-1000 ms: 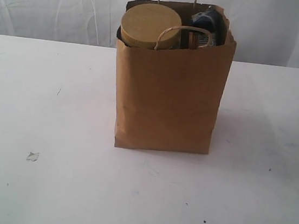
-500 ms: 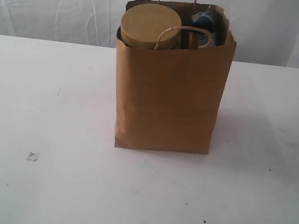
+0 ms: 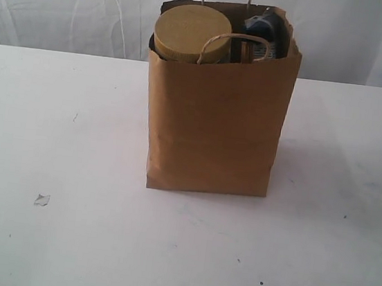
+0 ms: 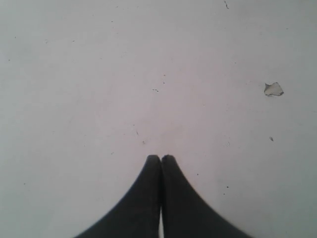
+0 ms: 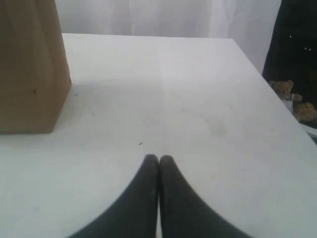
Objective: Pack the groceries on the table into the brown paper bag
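On the surface [image 3: 55, 112] your bag [image 3: 213, 132] stands full, jar [image 3: 192, 33] at its mouth. Left claw [image 4: 161, 158] and right claw [image 5: 158, 157] are closed, empty. Packing looks done; next, you only check for strays.

There is one brown paper bag [image 3: 214, 125] with two loop handles [image 3: 226, 41], and at its mouth show one tan-lidded jar [image 3: 192, 33] and one blue-white packet [image 3: 260, 20]; anything deeper cannot be counted. One pale chip [image 3: 42, 199] lies on the single counter [image 3: 55, 112]. There are two pincers, the left pincer [image 4: 161, 158] and the right pincer [image 5: 158, 157], and two teddy bears [image 5: 285, 90].
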